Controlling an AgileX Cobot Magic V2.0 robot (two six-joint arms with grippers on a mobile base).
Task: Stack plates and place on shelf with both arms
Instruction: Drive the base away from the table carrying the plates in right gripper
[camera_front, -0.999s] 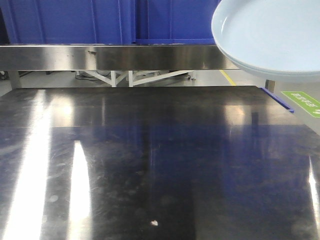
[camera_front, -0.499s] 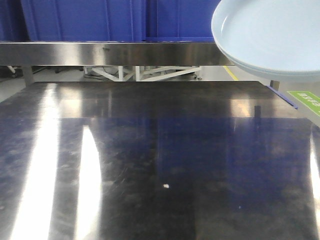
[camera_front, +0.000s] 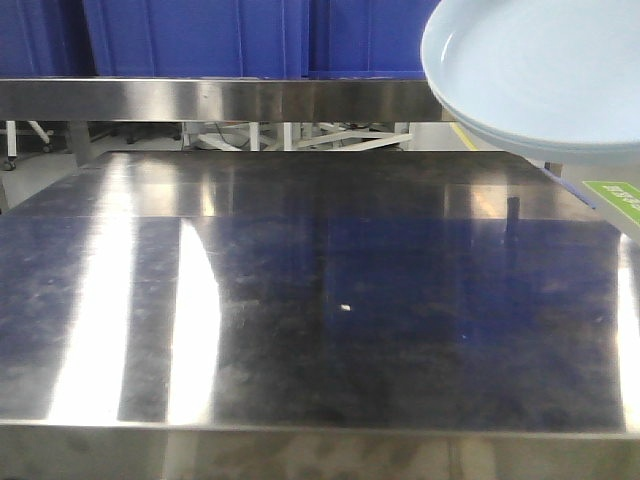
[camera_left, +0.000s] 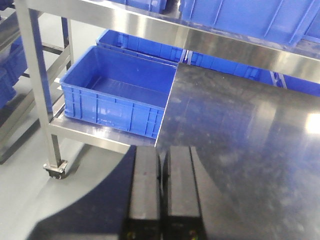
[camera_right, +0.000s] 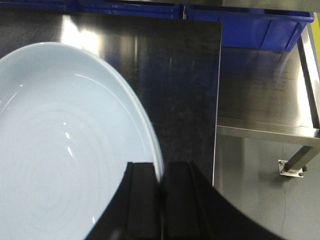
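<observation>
The table (camera_front: 300, 300) is now seen from farther back, its near edge showing, while the right gripper (camera_right: 161, 175) is clamped on the rim of the stacked plates (camera_front: 540, 70), held aloft short of the shelf (camera_front: 250, 98), the left gripper (camera_left: 160, 152) pressed together empty; gripped one-sidedly, the top plate could be slid off.
</observation>
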